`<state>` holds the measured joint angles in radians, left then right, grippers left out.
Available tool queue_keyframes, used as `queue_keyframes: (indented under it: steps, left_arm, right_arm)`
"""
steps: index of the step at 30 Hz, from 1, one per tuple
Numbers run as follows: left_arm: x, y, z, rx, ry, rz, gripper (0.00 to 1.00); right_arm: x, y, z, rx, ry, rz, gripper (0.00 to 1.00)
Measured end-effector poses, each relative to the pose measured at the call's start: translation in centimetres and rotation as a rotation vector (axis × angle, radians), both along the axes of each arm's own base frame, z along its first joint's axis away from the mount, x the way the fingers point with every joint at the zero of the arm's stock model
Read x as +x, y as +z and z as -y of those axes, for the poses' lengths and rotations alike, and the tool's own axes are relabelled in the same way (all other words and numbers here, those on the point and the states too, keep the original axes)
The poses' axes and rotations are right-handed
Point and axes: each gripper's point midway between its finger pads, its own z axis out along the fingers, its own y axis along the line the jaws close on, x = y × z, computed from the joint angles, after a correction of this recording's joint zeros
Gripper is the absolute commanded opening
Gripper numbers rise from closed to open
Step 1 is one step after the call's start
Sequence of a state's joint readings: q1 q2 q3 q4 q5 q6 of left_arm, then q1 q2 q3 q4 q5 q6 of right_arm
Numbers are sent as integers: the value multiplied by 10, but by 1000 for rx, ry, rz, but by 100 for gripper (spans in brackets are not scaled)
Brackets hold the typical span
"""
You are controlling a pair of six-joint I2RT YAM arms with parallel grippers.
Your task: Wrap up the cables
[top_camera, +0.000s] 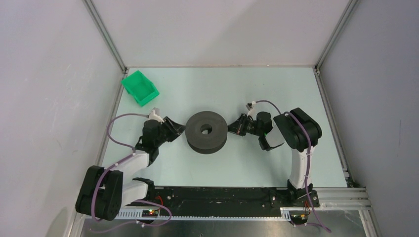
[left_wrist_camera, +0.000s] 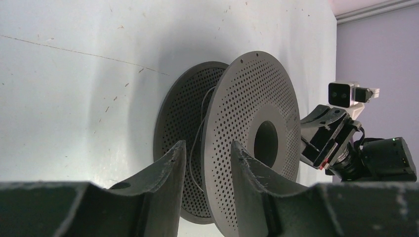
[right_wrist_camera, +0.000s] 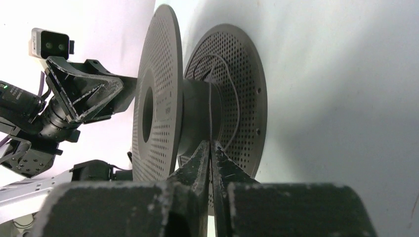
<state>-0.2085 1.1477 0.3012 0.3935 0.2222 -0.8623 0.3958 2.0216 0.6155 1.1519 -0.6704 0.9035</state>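
Observation:
A dark grey perforated spool (top_camera: 206, 131) lies flat mid-table. The cable (right_wrist_camera: 210, 108) is a thin pale grey wire looped loosely round the spool's hub between the two flanges; it also shows in the left wrist view (left_wrist_camera: 195, 148). My right gripper (right_wrist_camera: 211, 143) is at the spool's right side, its jaws shut on the cable just off the hub; it also shows in the top view (top_camera: 231, 127). My left gripper (left_wrist_camera: 208, 144) is open at the spool's left side (top_camera: 182, 130), with one finger on each side of the upper flange's rim and nothing held.
A green bin (top_camera: 141, 87) stands at the back left of the table. White walls with metal frame posts close in the table at the left, right and back. The arm bases sit on a black rail (top_camera: 217, 200) at the near edge.

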Motion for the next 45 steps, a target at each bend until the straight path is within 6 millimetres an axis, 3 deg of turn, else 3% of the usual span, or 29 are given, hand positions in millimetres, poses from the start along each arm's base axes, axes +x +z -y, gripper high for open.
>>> queue_keyframes:
  steps: [13,24,32,39,45]
  left_arm:
    - [-3,-4,9,1,-29,-9,38]
    - [-2,-1,13,-4,-40,8,38]
    - [-3,-1,15,-4,-46,9,38]
    - [-3,0,16,-6,-49,12,37]
    - [-3,0,16,-5,-49,12,38]
  right_arm:
    - [-17,-16,-8,57,-62,-96,3]
    - [-9,-16,-8,61,-146,-74,3]
    - [-19,-15,-27,65,-134,-78,3]
    - [-18,-16,-27,69,-165,-91,9]
    - [-21,-18,-14,65,-212,-119,18]
